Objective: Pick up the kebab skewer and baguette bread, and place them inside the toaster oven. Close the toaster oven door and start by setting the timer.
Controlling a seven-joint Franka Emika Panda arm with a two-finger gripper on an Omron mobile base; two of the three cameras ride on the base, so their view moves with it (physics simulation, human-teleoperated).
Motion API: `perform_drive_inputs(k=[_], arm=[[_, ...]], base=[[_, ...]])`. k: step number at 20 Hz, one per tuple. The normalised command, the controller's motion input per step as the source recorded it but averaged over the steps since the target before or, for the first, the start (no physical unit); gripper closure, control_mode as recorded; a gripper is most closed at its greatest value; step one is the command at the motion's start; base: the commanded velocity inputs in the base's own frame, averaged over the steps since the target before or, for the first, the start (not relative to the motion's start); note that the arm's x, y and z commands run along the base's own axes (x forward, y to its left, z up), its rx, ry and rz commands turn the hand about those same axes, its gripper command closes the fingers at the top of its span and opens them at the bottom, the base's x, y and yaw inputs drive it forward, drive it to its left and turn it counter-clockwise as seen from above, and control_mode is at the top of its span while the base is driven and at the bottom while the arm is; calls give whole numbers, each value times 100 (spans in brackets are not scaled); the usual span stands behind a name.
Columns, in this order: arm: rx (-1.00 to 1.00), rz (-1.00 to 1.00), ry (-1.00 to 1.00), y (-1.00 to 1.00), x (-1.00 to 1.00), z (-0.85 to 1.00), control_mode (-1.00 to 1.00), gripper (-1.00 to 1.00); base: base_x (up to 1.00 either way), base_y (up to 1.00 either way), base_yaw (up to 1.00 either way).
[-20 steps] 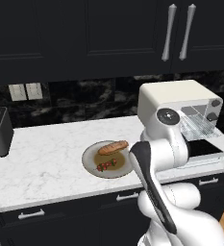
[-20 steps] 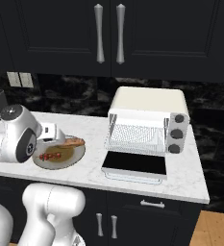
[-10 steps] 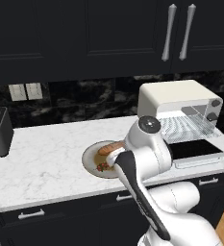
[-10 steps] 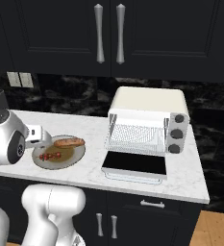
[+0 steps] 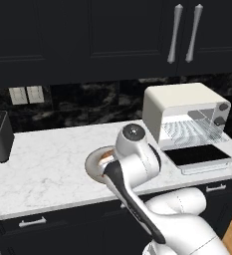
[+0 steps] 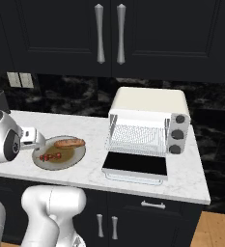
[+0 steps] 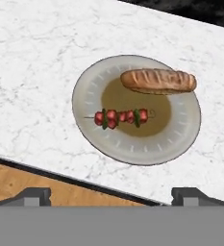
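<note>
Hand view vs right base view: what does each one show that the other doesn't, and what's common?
Hand view alone: the two dark fingers spread wide with nothing between them.

Right base view alone: the toaster oven with its door folded down flat, three knobs, upper cabinets and the arm.

Both: the plate on the marble counter, carrying the kebab skewer and the baguette bread, lying apart.

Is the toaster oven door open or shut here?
Open: the toaster oven door lies flat on the counter, and the wire rack inside is exposed.
</note>
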Motion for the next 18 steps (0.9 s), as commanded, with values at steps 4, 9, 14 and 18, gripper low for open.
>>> perform_drive_inputs(k=[4,9,14,18], arm=[[14,-29,0,18,20,-28,-100,-100],[14,-37,2,1,21,-26,-100,-100],[21,-26,13,0,30,-23,-100,-100],[28,-14,22,0,26,-20,-100,-100]], base=[[0,0,0],[0,0,0],[0,0,0],[0,0,0]])
